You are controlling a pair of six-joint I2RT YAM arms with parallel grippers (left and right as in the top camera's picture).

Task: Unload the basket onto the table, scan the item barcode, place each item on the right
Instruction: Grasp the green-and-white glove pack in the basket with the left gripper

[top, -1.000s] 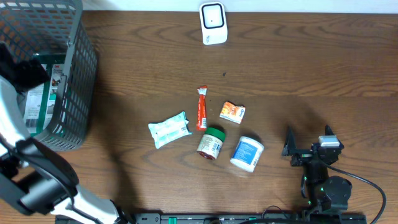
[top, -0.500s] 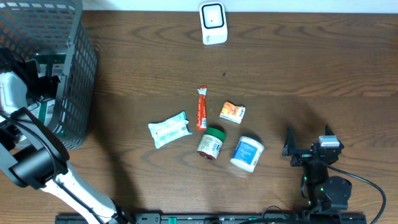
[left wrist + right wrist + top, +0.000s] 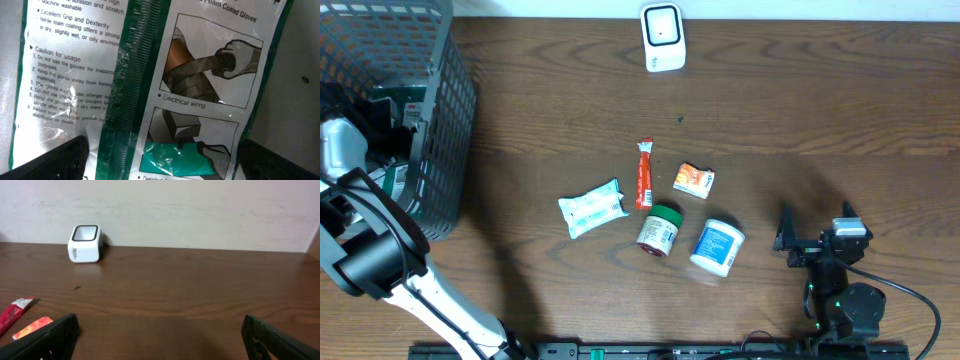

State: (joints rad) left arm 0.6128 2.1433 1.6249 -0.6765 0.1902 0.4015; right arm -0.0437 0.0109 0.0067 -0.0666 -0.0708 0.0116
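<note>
Near right, the right jaws stand wide apart and empty over the desk [image 3: 880,150]. Mid-desk lie a white tub [image 3: 718,247], a green-lidded jar [image 3: 660,229], a wipes pack [image 3: 592,208], a red sachet [image 3: 644,173] and an orange packet [image 3: 694,179]. Far left, the left jaws gape close over the glove packet [image 3: 165,85] inside the grey basket [image 3: 445,130]. The white scanner [image 3: 663,37] stands at the far edge.

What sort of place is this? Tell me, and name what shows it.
Probably a mock shop checkout on a wooden table: a white scanner stands at the far edge, small packaged goods lie mid-table, and a grey basket at the left holds a glove pack.
</note>
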